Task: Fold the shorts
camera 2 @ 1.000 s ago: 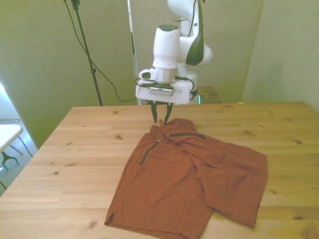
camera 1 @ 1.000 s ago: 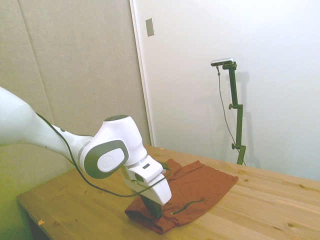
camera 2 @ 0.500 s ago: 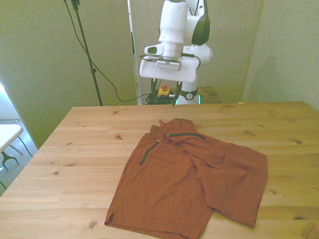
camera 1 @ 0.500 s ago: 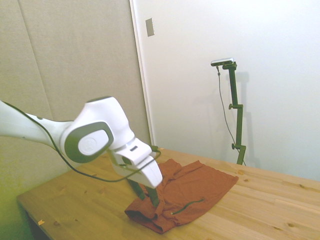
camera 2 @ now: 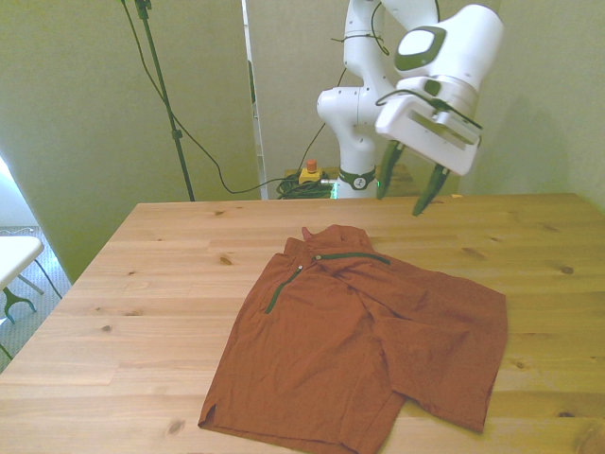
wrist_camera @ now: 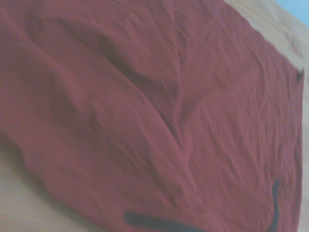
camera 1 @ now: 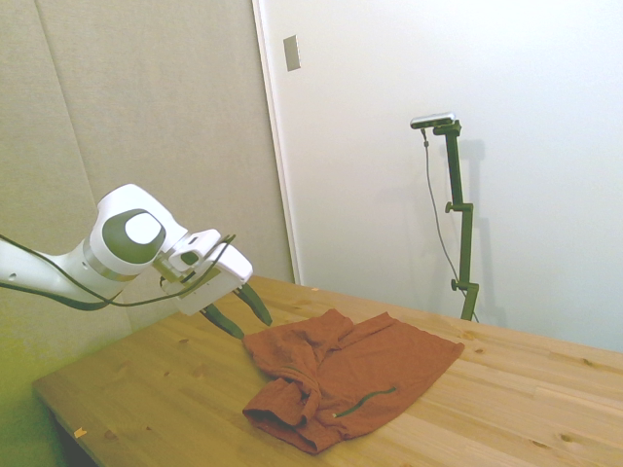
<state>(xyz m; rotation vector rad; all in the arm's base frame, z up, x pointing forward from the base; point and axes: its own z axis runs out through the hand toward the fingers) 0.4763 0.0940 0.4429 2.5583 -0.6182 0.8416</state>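
The gripper (camera 2: 415, 187) has swung up and away toward the tabletop's (camera 2: 142, 284) far edge, fingers apart and empty, leaving the shorts (camera 2: 359, 340) rumpled mid-tabletop.

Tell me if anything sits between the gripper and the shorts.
Nothing visible does. The gripper hangs open in the air above the table's far edge, apart from the shorts, with only bare wood and air between them. Nothing else lies on the table.
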